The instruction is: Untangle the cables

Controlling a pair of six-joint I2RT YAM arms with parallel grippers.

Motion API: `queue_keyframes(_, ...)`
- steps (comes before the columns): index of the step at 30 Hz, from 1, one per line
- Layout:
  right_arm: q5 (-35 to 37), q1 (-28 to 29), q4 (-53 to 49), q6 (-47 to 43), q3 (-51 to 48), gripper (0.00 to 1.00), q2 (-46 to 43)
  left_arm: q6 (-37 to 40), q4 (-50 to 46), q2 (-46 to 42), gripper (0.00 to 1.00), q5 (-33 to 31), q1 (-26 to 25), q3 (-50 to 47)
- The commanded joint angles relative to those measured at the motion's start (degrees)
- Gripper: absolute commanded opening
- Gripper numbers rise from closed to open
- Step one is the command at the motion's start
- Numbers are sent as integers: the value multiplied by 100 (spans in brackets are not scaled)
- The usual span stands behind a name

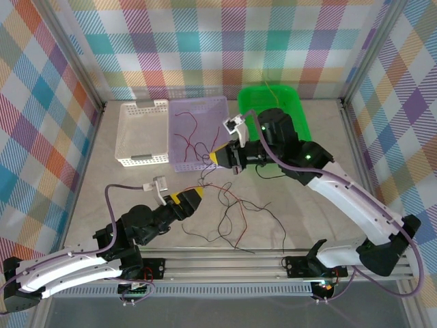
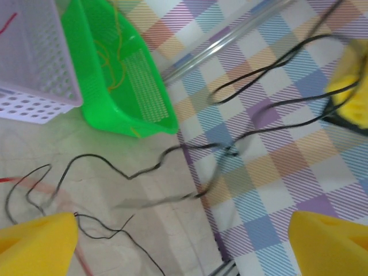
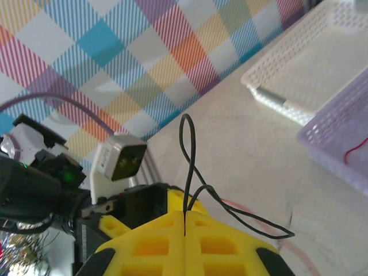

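Looping hair-thin black cable [image 3: 191,167]

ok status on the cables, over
Left claw open, empty. Right claw shut on a black cable. Other cables tangled on the table by left claw. Lilac basket close beside right claw.

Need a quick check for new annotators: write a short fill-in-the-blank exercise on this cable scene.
The right gripper is shut on a thin ___ cable.
The left gripper has its jaws ___.
The lilac basket with red cables in it stands beside the white basket; the third basket is coloured ___.
Missing words: black; open; green.
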Motion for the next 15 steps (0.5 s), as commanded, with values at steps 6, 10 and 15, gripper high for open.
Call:
queue_keyframes(6,-949,-10,259,117,-126,0,287,605,168,765,94,318,-57,757)
queue_keyframes(10,-995,-10,221,101,-140,0,219,714,-52,735,90,147,-58,888)
queue_keyframes(15,-1128,-10,256,146,-217,0,191,784,-37,448,64,31,-58,780)
